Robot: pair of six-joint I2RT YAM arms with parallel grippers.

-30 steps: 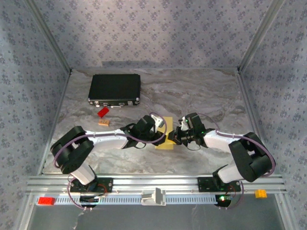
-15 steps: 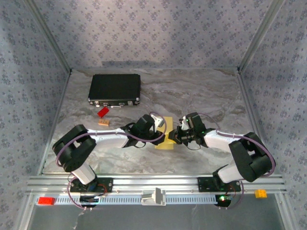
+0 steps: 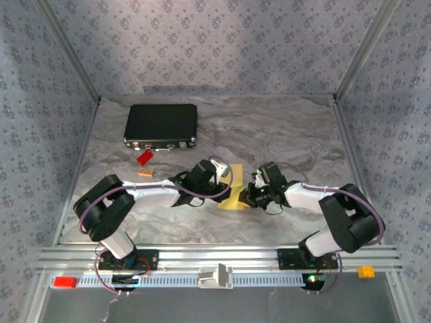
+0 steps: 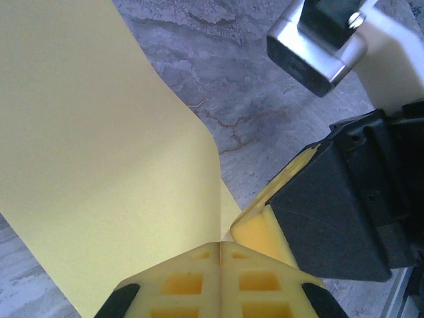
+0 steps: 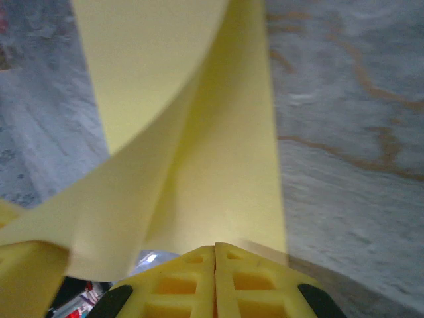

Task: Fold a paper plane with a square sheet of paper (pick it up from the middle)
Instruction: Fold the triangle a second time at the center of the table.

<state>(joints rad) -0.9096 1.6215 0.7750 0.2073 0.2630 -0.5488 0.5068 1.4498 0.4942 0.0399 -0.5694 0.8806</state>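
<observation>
Wrist cams showed the left gripper (image 4: 220, 248) and right gripper (image 5: 215, 251) both clamped shut on the square sheet of paper (image 3: 231, 200) mid-worktop (image 3: 283, 134), while overhead added a black case (image 3: 160, 125), red brick (image 3: 144, 158) and tan block (image 3: 146, 172) well away.

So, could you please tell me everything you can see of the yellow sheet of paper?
The square sheet of paper is thin, matte, pale yellow and unmarked. It is partly lifted off the marble-look table near its middle and bent into a curl rather than lying flat. The left claw and the right claw each pinch it shut from opposite sides, close together. Its far end seems to rest on the table.
</observation>
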